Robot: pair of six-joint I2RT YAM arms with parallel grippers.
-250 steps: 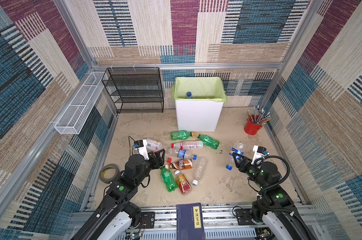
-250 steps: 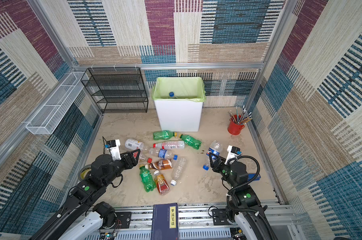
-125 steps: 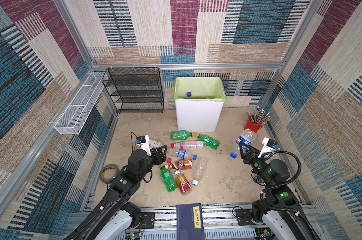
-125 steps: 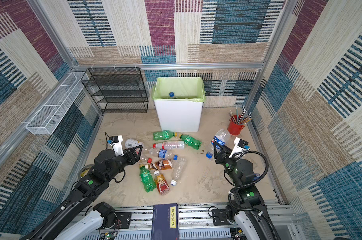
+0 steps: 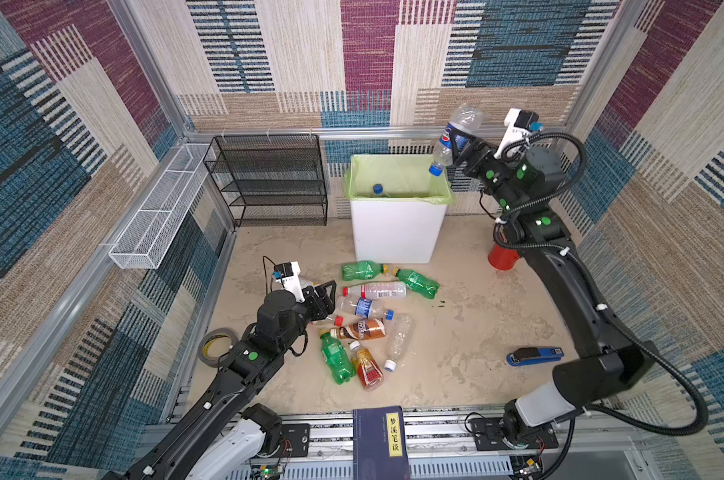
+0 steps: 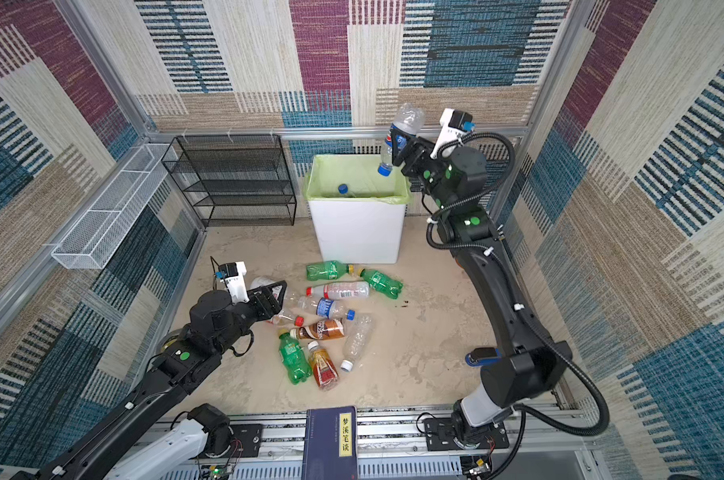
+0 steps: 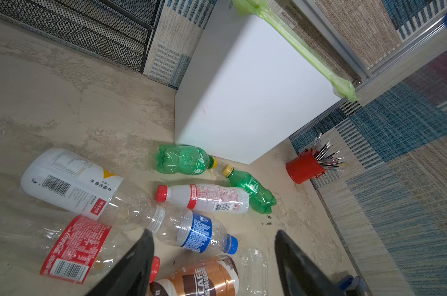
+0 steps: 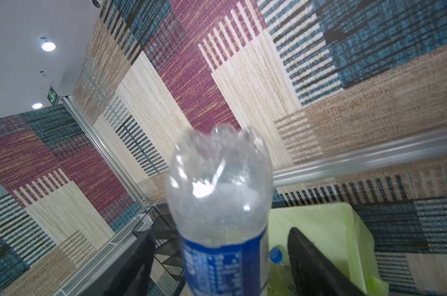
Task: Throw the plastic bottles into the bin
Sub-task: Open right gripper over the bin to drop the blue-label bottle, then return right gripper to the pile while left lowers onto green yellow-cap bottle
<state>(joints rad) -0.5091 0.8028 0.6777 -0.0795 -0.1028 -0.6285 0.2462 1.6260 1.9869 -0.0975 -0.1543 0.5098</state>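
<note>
Ten plastic bottles lay on the worktop and one in the bin. A twelfth bottle pointed cap-down over the bin's rim between the right gripper, whose parted fingers stood clear of it. The left gripper hung half-spread and empty over the pile.

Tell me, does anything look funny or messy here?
Yes. A clear blue-label bottle hangs upside down, cap first, over a corner of the bin, between the open jaws of the right gripper; its base looks dented. More bottles lie scattered in front of the bin.
</note>
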